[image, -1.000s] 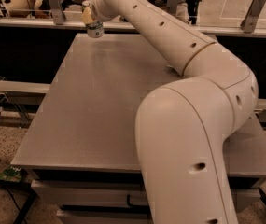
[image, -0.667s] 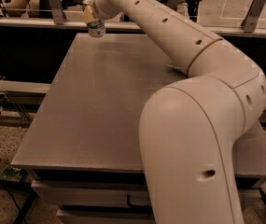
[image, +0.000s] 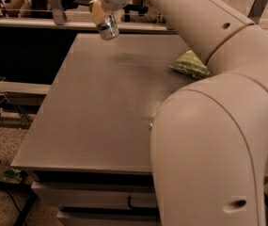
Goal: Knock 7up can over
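Observation:
The 7up can (image: 107, 28), small and silvery with a shiny end, is in the air over the far left part of the grey table (image: 100, 117). It leans over, its lower end pointing to the right and towards me. My gripper (image: 100, 14) holds it by its upper end. My white arm (image: 208, 27) reaches across from the lower right to the far left and hides the table's right side.
A green chip bag (image: 190, 64) lies on the table at the right, just beside my arm. Behind the table runs a rail with metal posts (image: 53, 6). The floor at the left has cables (image: 2, 121).
The can and gripper have shifted slightly right along the far edge. The arm has swung, and the green chip bag now shows beside it.

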### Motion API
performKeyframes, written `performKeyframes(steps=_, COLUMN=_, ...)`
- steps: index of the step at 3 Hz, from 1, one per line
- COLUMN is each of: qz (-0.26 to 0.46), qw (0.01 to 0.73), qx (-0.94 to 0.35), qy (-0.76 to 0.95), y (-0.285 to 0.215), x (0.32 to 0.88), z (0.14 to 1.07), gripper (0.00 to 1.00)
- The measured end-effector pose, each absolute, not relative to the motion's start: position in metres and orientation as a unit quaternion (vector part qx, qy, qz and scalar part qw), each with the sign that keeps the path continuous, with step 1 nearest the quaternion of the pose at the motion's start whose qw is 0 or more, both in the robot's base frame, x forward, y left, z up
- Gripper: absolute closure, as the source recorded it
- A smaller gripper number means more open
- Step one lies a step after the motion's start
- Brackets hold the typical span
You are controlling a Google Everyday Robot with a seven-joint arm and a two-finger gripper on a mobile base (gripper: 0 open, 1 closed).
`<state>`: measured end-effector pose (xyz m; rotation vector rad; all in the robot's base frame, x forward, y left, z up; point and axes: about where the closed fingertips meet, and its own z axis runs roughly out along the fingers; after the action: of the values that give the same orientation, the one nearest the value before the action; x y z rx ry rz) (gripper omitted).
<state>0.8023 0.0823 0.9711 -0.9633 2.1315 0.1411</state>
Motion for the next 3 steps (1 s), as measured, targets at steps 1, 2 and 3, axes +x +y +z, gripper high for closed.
performKeyframes(steps=1, qz=0.055, qw=0.323, qx=-0.393, qy=0.859, y=0.061, x=0.775, z=0.960, gripper=1.00)
performKeyframes(steps=2, qz=0.057, qw=0.281, qx=-0.393, qy=0.874, y=0.047, x=0.764, z=0.948, gripper=1.00)
performKeyframes(steps=3, qz=0.053, qw=0.221, qx=-0.381, qy=0.896, y=0.028, x=0.755, z=0.927, gripper=0.76)
